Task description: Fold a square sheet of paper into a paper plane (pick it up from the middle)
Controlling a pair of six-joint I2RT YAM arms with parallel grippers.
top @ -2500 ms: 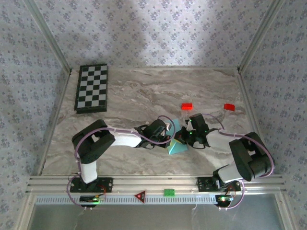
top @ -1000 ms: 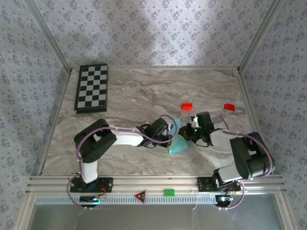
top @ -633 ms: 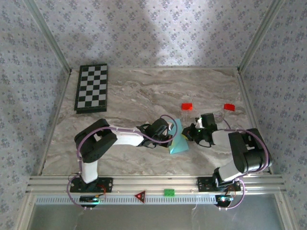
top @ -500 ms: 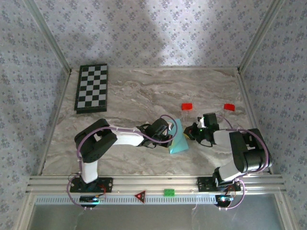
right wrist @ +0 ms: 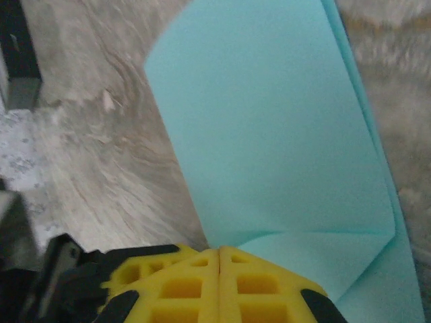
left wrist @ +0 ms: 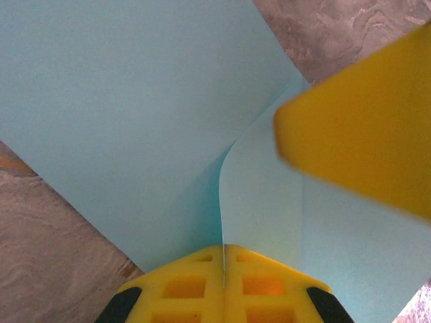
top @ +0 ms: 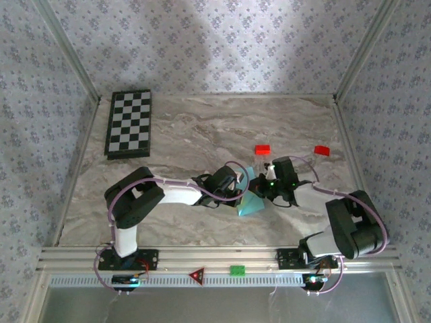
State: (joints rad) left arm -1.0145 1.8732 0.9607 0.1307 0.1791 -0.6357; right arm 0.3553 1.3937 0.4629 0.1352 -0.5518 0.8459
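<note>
1. The paper plane (top: 249, 200) is not yet a dart. It is a partly folded sheet of light blue paper lying on the counter (top: 195, 138) a little right of centre, between the two wrists, with one flap lifted off the surface.
2. The left fingers (left wrist: 195, 262) are pressed together. A raised crease of the sheet runs straight out of the seam between them, so they appear to be pinching that fold, probably to anchor the sheet while the other arm works it.
3. The right fingers (right wrist: 195, 266) are pressed together too, with their tips at the paper's edge. In the left wrist view one of them hangs over the sheet. Whether they grip paper or only bear on it cannot be told; a closed tip would serve well for flattening a crease.
4. Two red blocks (top: 262, 149) lie just beyond the paper, apart from it and out of the work.
5. The counter is grey-brown with marble veining. A chessboard (top: 129, 124) lies at its far left corner, well apart.
6. A metal rail (top: 215, 256) along the near edge carries both arm bases.
7. Panels of flowered wallpaper (top: 215, 47) close in three sides.
</note>
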